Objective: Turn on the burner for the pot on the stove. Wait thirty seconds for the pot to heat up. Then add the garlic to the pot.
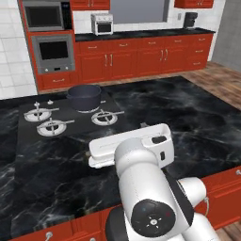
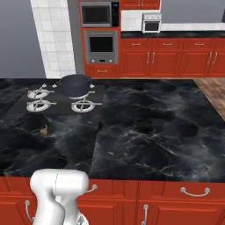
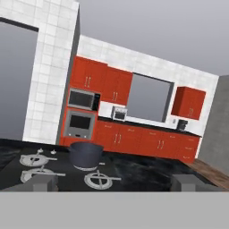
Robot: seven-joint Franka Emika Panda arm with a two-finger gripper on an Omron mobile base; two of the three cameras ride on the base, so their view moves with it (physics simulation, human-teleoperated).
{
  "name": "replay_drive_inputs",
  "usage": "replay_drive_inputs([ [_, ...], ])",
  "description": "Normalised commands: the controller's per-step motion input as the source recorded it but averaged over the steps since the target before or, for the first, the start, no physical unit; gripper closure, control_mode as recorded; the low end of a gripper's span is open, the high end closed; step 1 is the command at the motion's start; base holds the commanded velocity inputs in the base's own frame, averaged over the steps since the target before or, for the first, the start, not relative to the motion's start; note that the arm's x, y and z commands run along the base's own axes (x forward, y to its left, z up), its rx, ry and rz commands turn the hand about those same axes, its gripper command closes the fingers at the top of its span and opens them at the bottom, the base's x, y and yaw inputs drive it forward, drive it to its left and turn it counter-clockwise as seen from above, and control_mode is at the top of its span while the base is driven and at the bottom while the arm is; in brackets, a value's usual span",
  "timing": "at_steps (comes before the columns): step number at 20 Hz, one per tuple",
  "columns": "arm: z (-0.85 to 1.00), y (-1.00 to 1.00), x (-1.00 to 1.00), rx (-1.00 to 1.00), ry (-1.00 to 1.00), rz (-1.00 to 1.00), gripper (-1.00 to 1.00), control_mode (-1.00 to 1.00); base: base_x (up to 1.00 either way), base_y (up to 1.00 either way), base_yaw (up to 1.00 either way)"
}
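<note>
The dark grey-blue pot stands lidless on the back right burner of the black stove. On the counter just in front of the stove lies the garlic, a small tan bulb. My gripper is open, its fingertips wide apart with nothing between them. It hangs over the counter short of the stove and faces the pot. The arm's white hand sits right of the stove's front edge.
Three bare burners surround the pot. Small silver knobs line the stove's left back edge. Black marble counter spreads to the right. Red cabinets, a wall oven and a microwave stand behind.
</note>
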Motion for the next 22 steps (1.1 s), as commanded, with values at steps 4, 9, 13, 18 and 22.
replay_drive_inputs([
  [4,0.0,0.0,0.0,0.0,0.0,0.0,-1.0,1.0,0.73,0.0,0.0],
  [9,0.0,0.0,0.0,0.0,0.0,0.0,-1.0,-1.0,0.26,0.0,0.0],
  [13,0.12,0.0,0.32,0.03,0.23,0.0,-1.0,-1.0,0.0,0.0,0.0],
  [18,0.18,0.01,0.52,0.0,0.43,0.0,-1.0,-1.0,0.0,0.0,0.0],
  [22,0.17,0.1,0.71,0.0,0.58,0.0,-1.0,-1.0,0.0,0.0,0.0],
])
